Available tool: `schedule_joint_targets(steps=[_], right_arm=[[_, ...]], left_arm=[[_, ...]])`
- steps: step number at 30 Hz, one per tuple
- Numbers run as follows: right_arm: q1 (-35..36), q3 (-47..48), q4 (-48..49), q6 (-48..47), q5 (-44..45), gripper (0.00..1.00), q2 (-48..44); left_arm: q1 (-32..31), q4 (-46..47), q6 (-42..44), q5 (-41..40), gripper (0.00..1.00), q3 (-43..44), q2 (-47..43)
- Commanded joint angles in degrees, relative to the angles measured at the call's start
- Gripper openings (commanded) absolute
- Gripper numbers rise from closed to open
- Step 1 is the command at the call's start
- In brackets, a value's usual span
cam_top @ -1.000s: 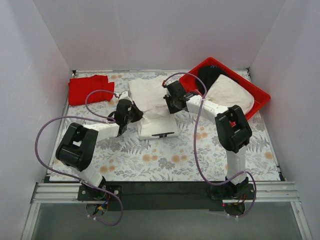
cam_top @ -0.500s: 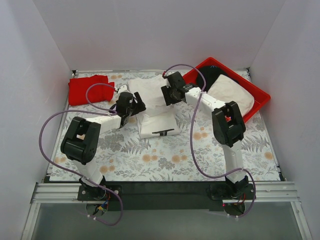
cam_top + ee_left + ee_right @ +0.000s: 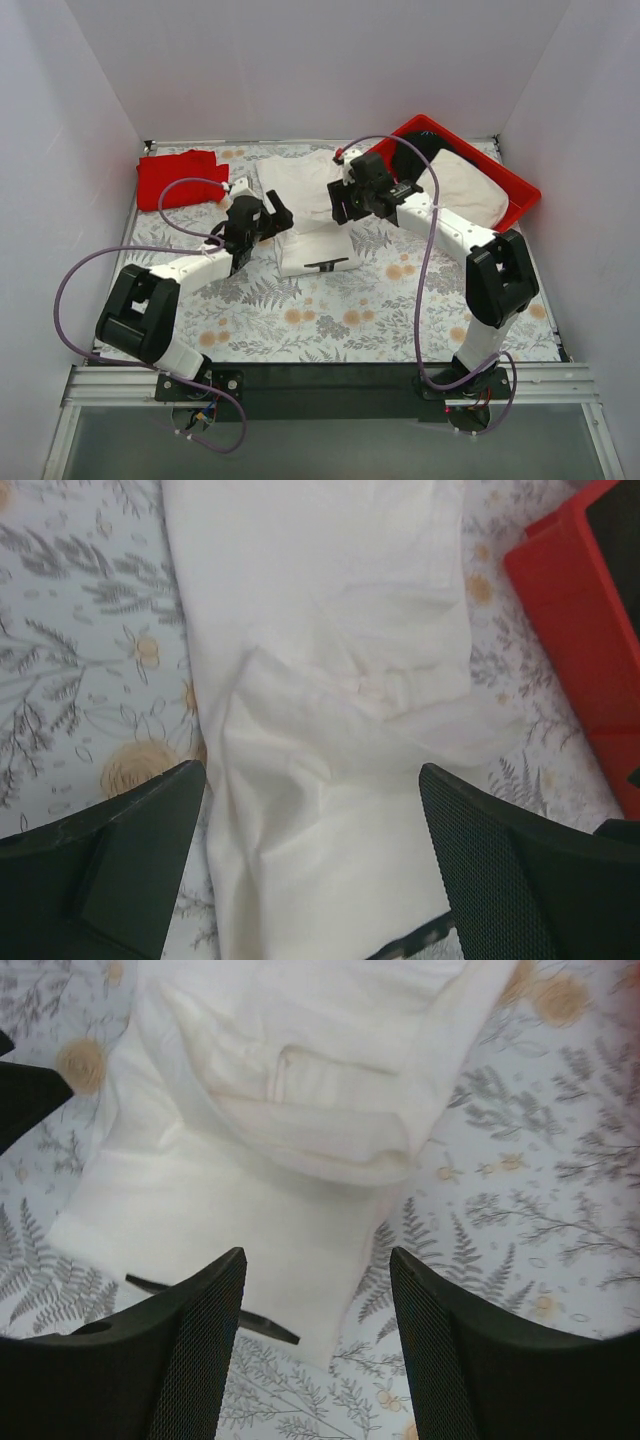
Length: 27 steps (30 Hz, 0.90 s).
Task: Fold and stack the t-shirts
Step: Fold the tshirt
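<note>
white t-shirt lies partly folded just left of the red tray, the red t-shirt farther left of it. left gripper and right gripper hang over the white cloth, jaws spread and empty; the tray seems to hold an off-white garment.

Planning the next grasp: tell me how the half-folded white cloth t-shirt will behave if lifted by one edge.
The white cloth t-shirt probably droops limply; its wrinkles and soft layered folds show no stiffness. Lifted by one edge, those folds would likely fall open. It looks thin, so probably light.
</note>
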Motion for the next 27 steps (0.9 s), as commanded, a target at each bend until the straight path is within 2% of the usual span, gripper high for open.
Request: schedule_joint_targets(steps=[1, 4, 8, 16, 27], right_arm=[[2.63, -4.58, 2.08, 0.33, -7.05, 0.54, 0.13], [2.9, -6.69, 4.19, 1.3, -9.08, 0.54, 1.27], [2.9, -4.59, 4.81, 1.48, -9.34, 0.54, 4.34], [2.81, 6.55, 4.63, 1.21, -7.41, 0.54, 14.71], [1.4, 24.84, 4.46, 3.15, -2.14, 0.54, 27.63]], left_arm=[[-1.97, 0.33, -3.01, 3.79, 0.8, -4.33, -2.6], [-5.39, 3.75, -4.07, 5.47, 0.8, -7.94, -4.62], [-8.92, 7.02, -4.86, 5.82, 0.8, -10.14, -4.81], [-10.15, 5.44, -5.22, 4.94, 0.8, -11.37, 0.55], [-11.12, 5.61, -6.01, 5.04, 0.79, -15.85, 1.27]])
